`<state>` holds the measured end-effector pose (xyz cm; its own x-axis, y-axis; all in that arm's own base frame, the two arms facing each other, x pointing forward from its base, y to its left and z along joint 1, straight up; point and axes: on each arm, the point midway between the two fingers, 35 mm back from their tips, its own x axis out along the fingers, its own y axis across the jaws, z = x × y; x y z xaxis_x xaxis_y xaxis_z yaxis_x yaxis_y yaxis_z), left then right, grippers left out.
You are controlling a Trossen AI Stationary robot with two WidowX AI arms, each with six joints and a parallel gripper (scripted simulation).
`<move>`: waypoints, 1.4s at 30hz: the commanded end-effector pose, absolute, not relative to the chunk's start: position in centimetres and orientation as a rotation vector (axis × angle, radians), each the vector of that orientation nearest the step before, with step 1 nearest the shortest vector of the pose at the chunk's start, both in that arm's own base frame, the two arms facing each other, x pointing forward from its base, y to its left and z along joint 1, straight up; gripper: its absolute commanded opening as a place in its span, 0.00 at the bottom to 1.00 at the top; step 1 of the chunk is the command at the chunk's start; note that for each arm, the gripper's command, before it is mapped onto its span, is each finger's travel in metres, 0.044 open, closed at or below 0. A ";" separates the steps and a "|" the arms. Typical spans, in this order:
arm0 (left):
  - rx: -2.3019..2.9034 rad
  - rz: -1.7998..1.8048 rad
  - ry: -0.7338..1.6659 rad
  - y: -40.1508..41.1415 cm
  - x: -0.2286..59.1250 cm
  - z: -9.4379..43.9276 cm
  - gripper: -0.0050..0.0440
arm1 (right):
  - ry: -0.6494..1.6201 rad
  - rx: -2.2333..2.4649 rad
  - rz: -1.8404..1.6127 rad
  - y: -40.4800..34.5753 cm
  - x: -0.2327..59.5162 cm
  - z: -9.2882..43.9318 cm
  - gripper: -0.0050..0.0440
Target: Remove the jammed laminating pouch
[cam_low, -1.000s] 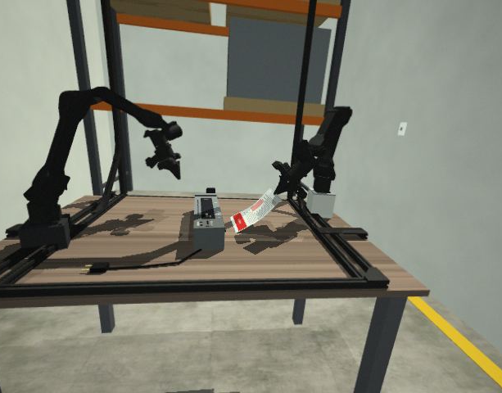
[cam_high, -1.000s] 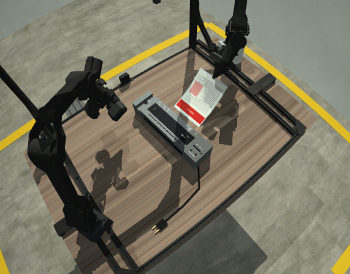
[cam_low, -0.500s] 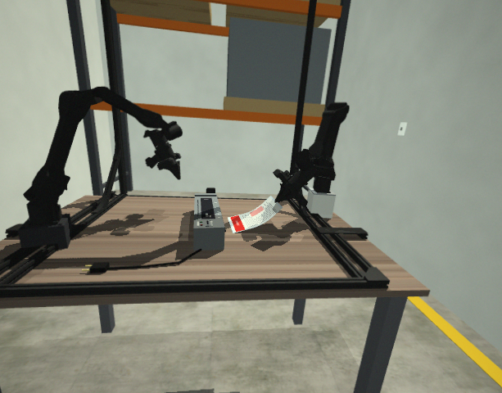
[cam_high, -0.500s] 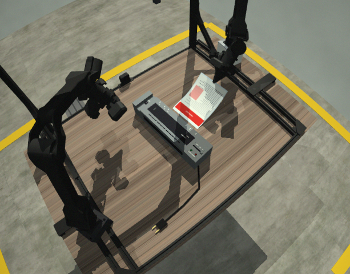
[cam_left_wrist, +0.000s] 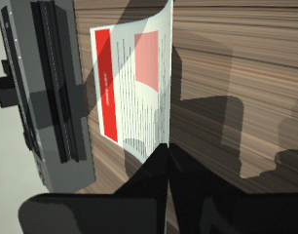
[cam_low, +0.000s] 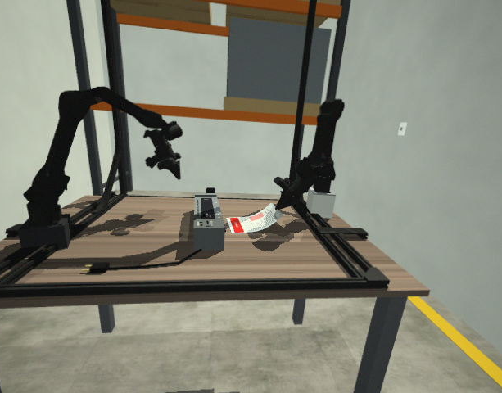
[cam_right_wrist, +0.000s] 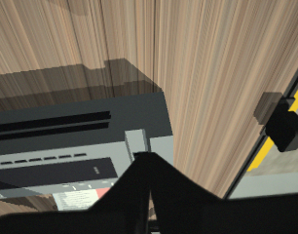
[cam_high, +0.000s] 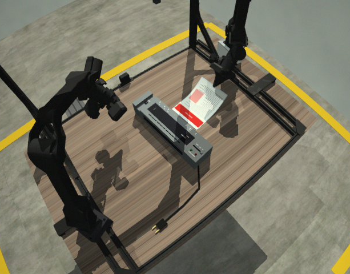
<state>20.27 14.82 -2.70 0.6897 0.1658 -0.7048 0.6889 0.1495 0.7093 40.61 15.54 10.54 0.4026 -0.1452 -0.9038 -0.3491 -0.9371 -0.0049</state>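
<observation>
The grey laminator [cam_high: 172, 128] stands upright in the middle of the table; it also shows in the left wrist view [cam_left_wrist: 47, 97] and the right wrist view [cam_right_wrist: 81, 146]. The laminating pouch [cam_high: 200, 101], a clear sheet with red blocks and text, is out of the laminator. My left gripper [cam_high: 216, 84] is shut on its far edge and holds that edge a little above the table [cam_left_wrist: 167, 146]. The pouch slopes down, and its red-banded end [cam_low: 236, 224] lies on the wood right beside the laminator. My right gripper [cam_high: 117, 110] is shut and empty, raised above the laminator's far end.
The black power cord [cam_high: 195, 185] runs from the laminator's near end to a plug [cam_high: 159, 226] near the table's front edge, on the side away from the pouch. A small grey box [cam_low: 320, 204] sits by the left arm's base. Black rails [cam_high: 266, 103] border the table.
</observation>
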 end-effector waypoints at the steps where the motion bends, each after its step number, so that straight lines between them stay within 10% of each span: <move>1: 1.404 -0.433 0.763 14.6 20.0 -4.2 0.00 | 0.426 -2.470 1.526 15.6 40.8 11.5 0.00; 41: 1.402 -0.437 0.761 14.4 19.6 -5.7 0.00 | 0.426 -2.470 1.526 15.6 40.8 11.5 0.00; 42: 1.411 -0.429 0.760 14.7 19.9 -5.4 0.79 | 0.426 -2.470 1.526 15.6 40.8 11.5 0.00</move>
